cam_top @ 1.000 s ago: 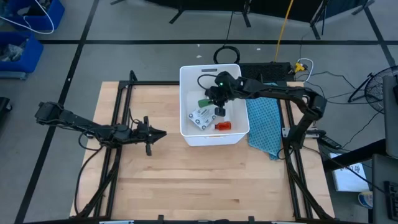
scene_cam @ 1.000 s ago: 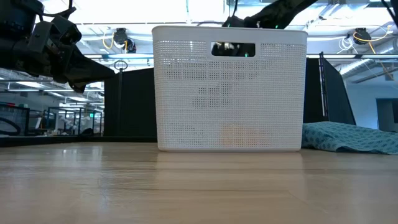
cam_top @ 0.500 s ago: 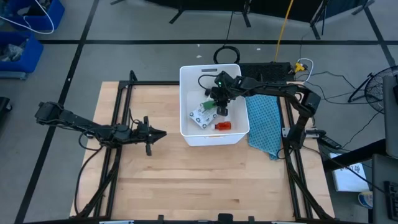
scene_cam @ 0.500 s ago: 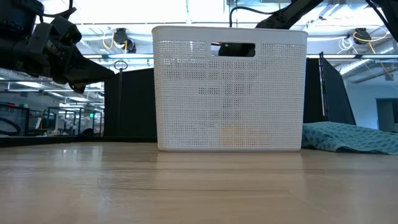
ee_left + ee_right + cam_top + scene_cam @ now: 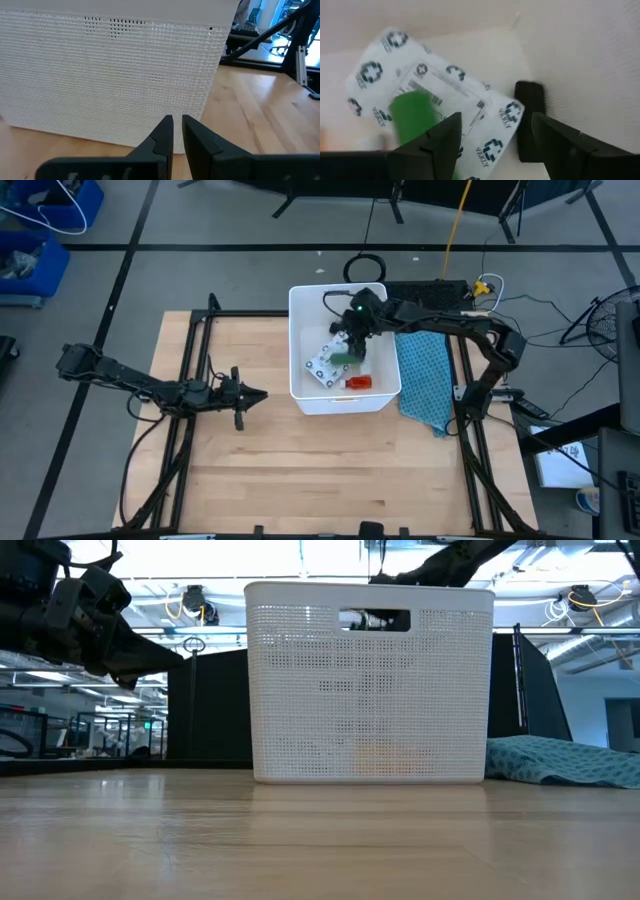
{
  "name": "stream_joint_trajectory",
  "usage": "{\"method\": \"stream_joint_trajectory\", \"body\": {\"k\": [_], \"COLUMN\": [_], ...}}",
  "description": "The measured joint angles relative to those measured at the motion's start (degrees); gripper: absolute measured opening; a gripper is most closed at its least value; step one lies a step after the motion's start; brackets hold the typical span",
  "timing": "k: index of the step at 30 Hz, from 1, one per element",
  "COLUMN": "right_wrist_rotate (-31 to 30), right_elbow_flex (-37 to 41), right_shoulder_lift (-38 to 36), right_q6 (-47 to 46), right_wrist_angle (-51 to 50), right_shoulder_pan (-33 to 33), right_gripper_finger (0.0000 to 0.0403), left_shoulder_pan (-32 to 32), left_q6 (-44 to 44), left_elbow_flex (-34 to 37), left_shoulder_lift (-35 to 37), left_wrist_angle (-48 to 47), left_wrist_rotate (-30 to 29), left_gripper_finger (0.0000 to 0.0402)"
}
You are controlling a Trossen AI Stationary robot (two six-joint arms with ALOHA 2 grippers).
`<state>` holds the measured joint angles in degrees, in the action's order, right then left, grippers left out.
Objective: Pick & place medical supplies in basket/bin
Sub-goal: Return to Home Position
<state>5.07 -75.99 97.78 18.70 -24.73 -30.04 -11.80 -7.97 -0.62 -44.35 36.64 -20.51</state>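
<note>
Over the white bin [image 5: 296, 340], the right gripper [image 5: 352, 335] is drawing back since half a second ago, fingers spread and empty. Green stick [image 5: 343, 358] is now lying uncovered on the white packet [image 5: 322, 367] inside. Left gripper [image 5: 255, 393] is waiting over the table [image 5: 300, 470], fingers closed together.

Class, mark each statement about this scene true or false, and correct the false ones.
1. The right gripper is above the items in the white bin, its fingers open and empty. True.
2. The blue-green cloth lies on the table beside the bin. True.
3. The green bandage lies on the table outside the bin. False: it lies inside the bin, on the white packet.
4. The left gripper holds the orange bottle. False: it is empty, beside the bin; the bottle lies inside the bin.
</note>
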Motion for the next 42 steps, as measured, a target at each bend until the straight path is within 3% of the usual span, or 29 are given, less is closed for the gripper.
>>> {"method": "stream_joint_trajectory", "body": {"k": [6, 10, 14, 19, 23, 32, 37, 42], "right_wrist_rotate": [1.2, 8.5, 14.2, 14.8, 14.6, 14.5, 14.2, 13.2], "right_elbow_flex": [0.0, 0.0, 2.2, 12.1, 24.2, 49.9, 56.7, 57.4], "right_shoulder_lift": [-9.5, -17.8, -26.3, -38.1, -48.4, -72.8, -76.8, -78.1], "right_q6": [-0.4, 0.3, -0.9, -3.2, -8.3, -19.5, -23.5, -20.8], "right_wrist_angle": [-1.7, -3.8, -3.5, 1.0, 8.1, 28.1, 30.4, 30.5], "right_shoulder_pan": [0.7, 2.2, 5.2, 11.2, 15.9, 17.4, 19.1, 21.2], "right_gripper_finger": [0.0214, 0.0181, 0.0118, 0.0013, 0.0008, 0.0001, 0.0001, 0.0], "left_shoulder_pan": [0.0, 0.0, 0.0, 0.0, -0.8, -8.1, -8.9, -4.6], "left_q6": [1.1, 1.4, 1.4, 1.4, 2.4, 14.7, 17.7, 19.9], "left_elbow_flex": [0.0, 0.0, 0.0, 0.0, 0.0, 0.0, 0.0, 0.0], "left_shoulder_lift": [0.0, 0.0, 0.0, 0.0, 0.0, 0.0, 0.0, 0.3], "left_wrist_angle": [-0.6, -2.2, -2.3, -2.3, -0.6, 13.2, 14.6, 14.5], "left_wrist_rotate": [-0.5, -0.5, -0.6, -2.5, -2.9, -4.0, -4.9, -4.2], "left_gripper_finger": [0.0042, 0.0042, 0.0042, 0.0038, 0.0006, 0.0002, 0.0002, 0.0001]}}
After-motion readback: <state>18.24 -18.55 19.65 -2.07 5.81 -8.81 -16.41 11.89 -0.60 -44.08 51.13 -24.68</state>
